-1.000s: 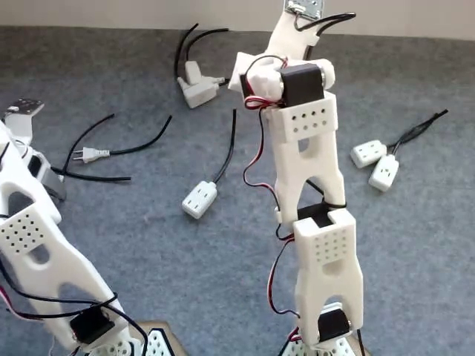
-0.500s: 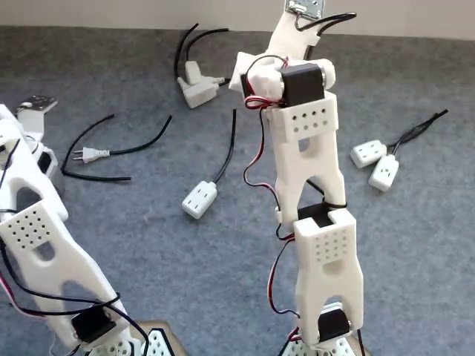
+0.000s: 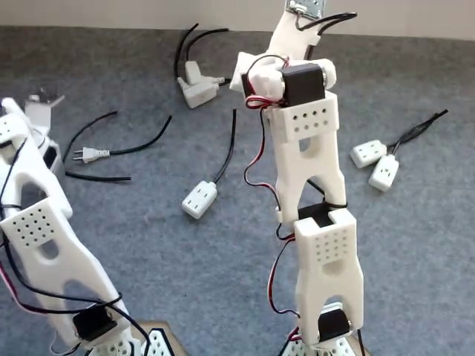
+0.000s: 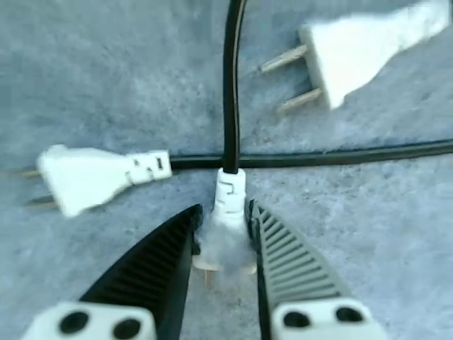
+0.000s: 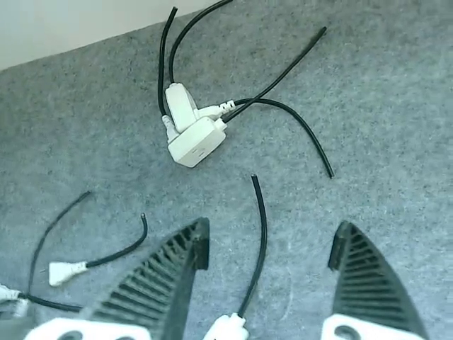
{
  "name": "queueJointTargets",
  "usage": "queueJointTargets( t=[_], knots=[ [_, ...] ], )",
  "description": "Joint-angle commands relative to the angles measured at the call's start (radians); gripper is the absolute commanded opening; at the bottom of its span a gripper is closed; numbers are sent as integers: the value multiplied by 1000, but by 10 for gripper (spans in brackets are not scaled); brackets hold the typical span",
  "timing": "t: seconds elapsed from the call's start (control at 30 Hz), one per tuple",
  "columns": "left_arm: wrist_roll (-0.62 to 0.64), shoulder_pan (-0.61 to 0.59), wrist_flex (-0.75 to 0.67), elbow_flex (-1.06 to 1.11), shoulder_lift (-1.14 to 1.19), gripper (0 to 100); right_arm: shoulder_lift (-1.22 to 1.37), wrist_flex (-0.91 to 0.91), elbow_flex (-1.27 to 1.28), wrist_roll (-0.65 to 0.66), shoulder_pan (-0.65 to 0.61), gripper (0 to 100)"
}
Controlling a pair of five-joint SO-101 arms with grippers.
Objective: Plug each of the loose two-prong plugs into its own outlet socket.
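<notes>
Picking up is the step in hand: the left pincer (image 4: 225, 212) is clamped on a white two-prong plug (image 4: 225, 230), one ribbed jaw pressed to each flank. The prongs aim back toward the wrist and the black cord runs out away from it. The grip looks snug, though the plug's prong end is blurred. Two more loose plugs lie on the grey carpet (image 4: 106, 85) just beyond the held one. One plug (image 4: 92, 177) has a cord that crosses past the held cord, and another plug (image 4: 354, 46) sits a little farther off with its prongs bare. Next move, as I judge it: carry the held plug right to the nearest free outlet socket (image 3: 200, 199), which lies mid-table, well apart from the left arm (image 3: 37, 222), and bring the prongs round to face its slots. With the prongs pointing into the wrist, that likely calls for a re-grip or a hand-off — the awkward part. The right pincer (image 5: 272, 237) hangs released, jaws spread wide, above the middle of the carpet with that socket's cord beneath it. Two further sockets (image 3: 369, 153) sit side by side at the right. At the far side a socket block (image 5: 195, 142) looks already mated with a plug — I cannot tell how firmly.
</notes>
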Motion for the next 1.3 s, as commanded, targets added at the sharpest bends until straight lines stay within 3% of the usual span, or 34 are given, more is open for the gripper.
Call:
queueJointTargets(
  t=[0.0, 0.33, 0.43, 0.63, 0.8, 0.93, 1.13, 1.2, 1.27],
  knots=[
    [94, 41, 9, 42, -314, 6, -116, 39, -1, 103, 8, 270],
    [379, 124, -3, 435, -977, 6, -286, 41, 2, 126, 13, 270],
    [505, 143, -71, 587, -1147, 6, -355, 41, 76, 126, 15, 270],
    [769, 197, -379, 1012, -1509, 6, -585, 39, 433, 147, 15, 270],
    [1073, 305, -713, 1420, -1839, 6, -789, 39, 756, 344, 15, 270],
    [1303, 394, -1060, 1748, -2101, 6, -918, 36, 997, 414, 15, 270],
    [1481, 487, -1560, 2134, -2422, 5, -1029, 35, 1198, 417, 13, 270],
    [1507, 496, -1633, 2195, -2511, 5, -1044, 35, 1211, 413, 8, 270],
    [1507, 518, -1619, 2216, -2585, 6, -1052, 35, 1213, 411, 8, 270]
  ],
)
